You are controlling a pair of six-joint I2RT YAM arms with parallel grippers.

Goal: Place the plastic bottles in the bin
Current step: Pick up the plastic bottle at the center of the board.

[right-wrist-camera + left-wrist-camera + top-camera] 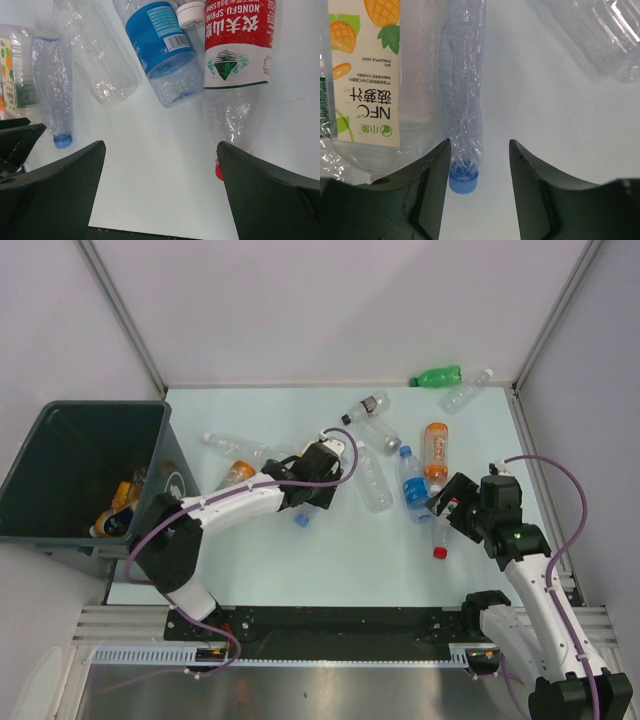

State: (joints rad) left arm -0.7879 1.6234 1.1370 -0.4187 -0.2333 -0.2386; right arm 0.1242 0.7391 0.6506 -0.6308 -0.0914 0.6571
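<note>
We are at the pick-up step for one bottle. Our left gripper (pixel 480 144) sits low over the table (pixel 330 570), its jaws on either side of the neck of a crushed clear bottle (pixel 464 85), just above its blue cap (pixel 464 179). One finger (pixel 432 190) touches the plastic. On the other side a strip of bare table shows, so we judge the jaws not yet clamped (partly open, no real hold). A pineapple-label bottle (pixel 365 75) lies just beside the crushed one.

Our right gripper (pixel 160 190) hovers with its jaws spread wide and empty, near a red-label bottle (pixel 235 45) and a blue-label bottle (pixel 160 40).

The bin (pixel 105 407) stands at the table's left side, well apart from the left gripper. A few bottles (pixel 118 508) lie inside it, and many more are scattered across the table.

As we see it, the next move calls for closing fully on the neck and lifting straight up so the pineapple-label bottle is not dragged along. The arm then swings left over the bin's rim and lets go. Thin crushed plastic may buckle or slip, so gripping near the stiffer neck looks wise.
</note>
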